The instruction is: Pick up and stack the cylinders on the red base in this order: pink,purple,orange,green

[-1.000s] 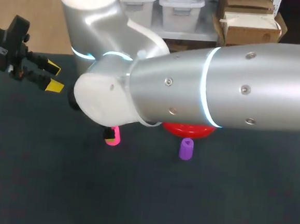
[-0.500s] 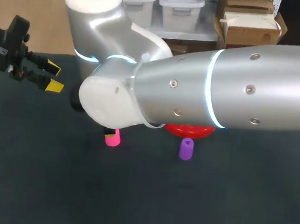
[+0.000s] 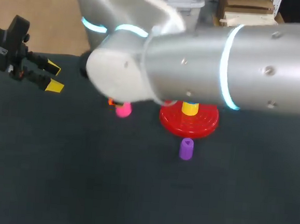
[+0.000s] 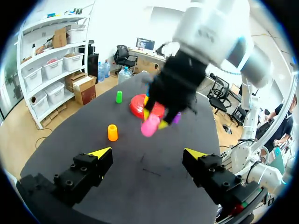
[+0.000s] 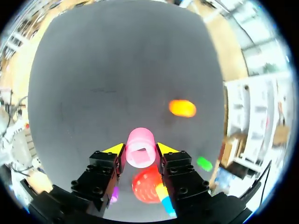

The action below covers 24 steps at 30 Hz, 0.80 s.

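My right gripper (image 5: 140, 150) is shut on the pink cylinder (image 5: 140, 148), holding it above the table, a little left of the red base (image 3: 188, 124) and its yellow peg (image 3: 190, 108). The left wrist view shows the pink cylinder (image 4: 150, 126) hanging in that gripper in front of the base (image 4: 139, 105). The purple cylinder (image 3: 186, 148) stands just in front of the base. The orange cylinder (image 4: 112, 132) and the green cylinder (image 4: 119, 96) stand apart on the mat. My left gripper (image 3: 51, 77) is open and empty at the table's far left.
My right arm (image 3: 221, 65) spans the back of the head view, hiding the orange and green cylinders there. The dark mat (image 3: 133, 193) covers the table; its front half holds nothing but the purple cylinder.
My right gripper has shut on the pink cylinder and lifted it off the mat, carrying it back and slightly right. The base's peg has come into view. The left arm is still.
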Tool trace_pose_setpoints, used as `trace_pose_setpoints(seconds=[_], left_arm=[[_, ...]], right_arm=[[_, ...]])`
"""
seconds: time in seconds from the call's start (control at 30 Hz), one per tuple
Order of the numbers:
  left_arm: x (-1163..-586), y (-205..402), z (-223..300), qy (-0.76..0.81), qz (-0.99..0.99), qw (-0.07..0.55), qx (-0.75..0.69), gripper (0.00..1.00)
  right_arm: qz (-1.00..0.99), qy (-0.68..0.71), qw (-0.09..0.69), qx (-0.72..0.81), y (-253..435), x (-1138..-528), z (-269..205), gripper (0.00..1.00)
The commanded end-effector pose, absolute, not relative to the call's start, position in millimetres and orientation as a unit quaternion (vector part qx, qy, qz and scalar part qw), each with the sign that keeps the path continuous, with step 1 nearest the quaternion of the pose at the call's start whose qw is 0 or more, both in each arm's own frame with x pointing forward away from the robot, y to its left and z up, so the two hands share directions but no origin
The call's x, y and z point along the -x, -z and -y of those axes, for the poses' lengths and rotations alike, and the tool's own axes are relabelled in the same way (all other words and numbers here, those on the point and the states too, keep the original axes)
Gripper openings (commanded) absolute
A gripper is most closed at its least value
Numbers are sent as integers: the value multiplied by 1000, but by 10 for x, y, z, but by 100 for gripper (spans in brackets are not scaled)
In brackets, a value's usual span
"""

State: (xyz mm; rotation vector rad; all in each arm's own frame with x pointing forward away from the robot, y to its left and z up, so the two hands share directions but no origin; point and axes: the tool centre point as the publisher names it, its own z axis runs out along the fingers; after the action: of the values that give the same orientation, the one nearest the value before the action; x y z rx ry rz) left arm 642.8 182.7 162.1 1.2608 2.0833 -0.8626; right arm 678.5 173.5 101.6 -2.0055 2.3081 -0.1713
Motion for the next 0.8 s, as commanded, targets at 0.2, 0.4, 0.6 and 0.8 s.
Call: trace_pose_setpoints(seconds=[0.2, 0.4, 0.6, 0.8], left_arm=[[-6425, -1610, -1834, 321, -774, 277, -469, 100], [-6425, -1610, -1834, 321, -774, 277, -469, 100], [-6425, -1610, -1834, 321, -774, 277, -469, 100], [-6425, -1610, -1834, 321, -774, 277, -469, 100]], right_arm=[[-840, 44, 75, 535, -1623, -6898, -711, 0], [-877, 32, 75, 474, -1678, -6808, -312, 0], [-898, 26, 82, 431, -1604, -6750, -93, 0], [-908, 25, 86, 409, -1561, -6857, 6, 0]])
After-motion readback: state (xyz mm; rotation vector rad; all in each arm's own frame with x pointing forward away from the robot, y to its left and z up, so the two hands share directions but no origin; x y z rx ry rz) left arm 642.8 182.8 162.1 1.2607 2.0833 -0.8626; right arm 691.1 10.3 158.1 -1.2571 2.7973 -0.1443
